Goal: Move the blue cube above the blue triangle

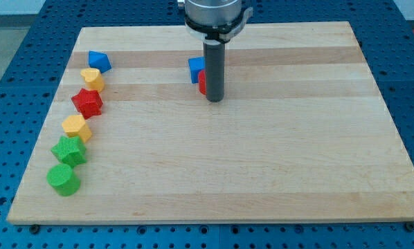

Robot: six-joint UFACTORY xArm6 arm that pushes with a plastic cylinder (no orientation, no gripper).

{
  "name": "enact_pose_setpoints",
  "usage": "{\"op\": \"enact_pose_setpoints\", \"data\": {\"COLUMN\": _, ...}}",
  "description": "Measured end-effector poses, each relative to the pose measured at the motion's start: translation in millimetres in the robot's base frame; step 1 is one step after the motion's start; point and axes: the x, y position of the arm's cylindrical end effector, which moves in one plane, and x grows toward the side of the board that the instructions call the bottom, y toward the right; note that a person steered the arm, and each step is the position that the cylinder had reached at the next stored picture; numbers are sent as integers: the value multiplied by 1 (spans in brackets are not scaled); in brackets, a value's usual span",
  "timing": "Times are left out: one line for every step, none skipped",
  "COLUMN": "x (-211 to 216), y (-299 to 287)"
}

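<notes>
The pale wooden bench (276, 159) carried the small blue plastic cube (195, 69) behind the red piece at my tip (214, 100), far right of the blue plastic triangle (99, 61). No hand existed. Light and rigid, the cube should slide if pushed on its right face.

Dark straight rod (214, 69) hanging upright from a round metal mount (214, 15) at the view's top centre, my tip (214, 100) down at the surface, arm above cut off by the frame

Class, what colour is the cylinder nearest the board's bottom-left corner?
Green: the cylinder, clearest in the camera view.
</notes>
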Motion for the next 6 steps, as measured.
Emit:
{"op": "enact_pose_setpoints", "data": {"x": -20, "y": 0}}
{"op": "enact_pose_setpoints", "data": {"x": -40, "y": 0}}
{"op": "enact_pose_setpoints", "data": {"x": -63, "y": -1}}
{"op": "enact_pose_setpoints", "data": {"x": -84, "y": -5}}
{"op": "enact_pose_setpoints", "data": {"x": -98, "y": -15}}
{"op": "enact_pose_setpoints", "data": {"x": -98, "y": -38}}
